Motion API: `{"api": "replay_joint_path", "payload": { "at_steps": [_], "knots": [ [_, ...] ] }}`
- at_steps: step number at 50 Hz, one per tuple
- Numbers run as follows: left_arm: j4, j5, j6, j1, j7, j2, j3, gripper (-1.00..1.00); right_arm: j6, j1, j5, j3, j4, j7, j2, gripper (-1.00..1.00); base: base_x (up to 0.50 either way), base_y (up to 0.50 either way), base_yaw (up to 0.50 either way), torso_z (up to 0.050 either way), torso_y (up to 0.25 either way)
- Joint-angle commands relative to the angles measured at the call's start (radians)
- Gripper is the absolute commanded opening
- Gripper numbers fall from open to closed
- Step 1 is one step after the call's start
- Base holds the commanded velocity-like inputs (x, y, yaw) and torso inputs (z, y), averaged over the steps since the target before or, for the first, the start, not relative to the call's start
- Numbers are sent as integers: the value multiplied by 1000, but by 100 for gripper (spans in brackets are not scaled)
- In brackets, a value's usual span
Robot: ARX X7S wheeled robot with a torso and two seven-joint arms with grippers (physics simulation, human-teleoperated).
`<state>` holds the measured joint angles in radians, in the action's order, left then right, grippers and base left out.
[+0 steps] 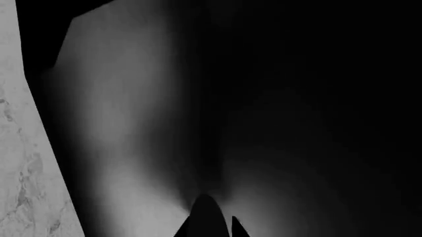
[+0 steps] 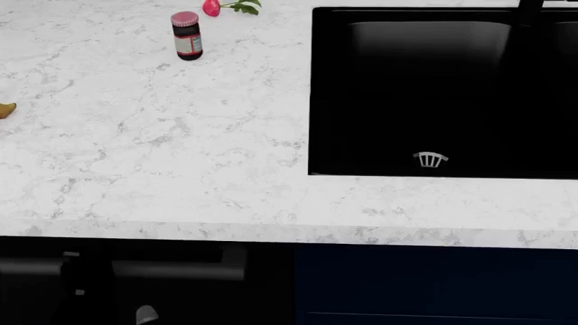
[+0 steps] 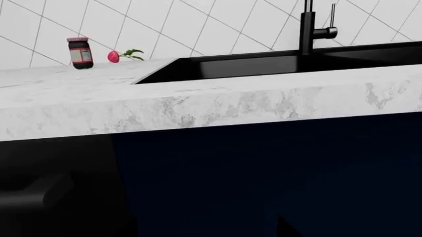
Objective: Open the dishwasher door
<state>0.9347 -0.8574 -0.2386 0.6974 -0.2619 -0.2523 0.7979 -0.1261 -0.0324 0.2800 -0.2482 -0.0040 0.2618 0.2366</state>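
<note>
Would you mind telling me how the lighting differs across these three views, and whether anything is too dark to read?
Left wrist view: nearly black, only a soft grey sheen and a marble strip; the pincer state is unreadable. Head view: countertop evenly bright, sink and dishwasher door in deep shadow. Right wrist view: bright tiles, dark cabinet front.

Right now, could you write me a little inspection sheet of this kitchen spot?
Surface: white marble countertop.
Job's things: dishwasher door, black, under the counter, with a bar handle; it looks closed.
Clutter: jar with a pink lid, a radish behind it.
Grippers: left gripper close to a dark surface, state unclear; right not seen.
Cables: nothing seen.
Surroundings: black sink, black faucet, navy cabinet, tiled wall.
</note>
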Motion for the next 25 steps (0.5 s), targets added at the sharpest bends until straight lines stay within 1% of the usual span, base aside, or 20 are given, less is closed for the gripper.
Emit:
{"api": "replay_joint_path", "payload": {
  "at_steps": [1, 10, 18, 25],
  "knots": [
    [-16, 23, 1, -18, 23, -17, 29, -100, -4, -1, 5, -3, -2, 5, 5, 100, 0, 0, 0, 0, 0],
    [-151, 8, -37, -75, 68, -61, 30, -100, -1, 0, 8, -7, -8, 8, 9, 100, 0, 0, 0, 0, 0],
    [-349, -5, -103, -155, 145, -122, 18, -100, -5, 1, 12, -8, -7, 10, 11, 100, 0, 0, 0, 0, 0],
    [-433, -15, -130, -185, 170, -144, 15, -100, -10, -5, 16, -5, -10, 15, 16, 100, 0, 0, 0, 0, 0]
  ]
}}
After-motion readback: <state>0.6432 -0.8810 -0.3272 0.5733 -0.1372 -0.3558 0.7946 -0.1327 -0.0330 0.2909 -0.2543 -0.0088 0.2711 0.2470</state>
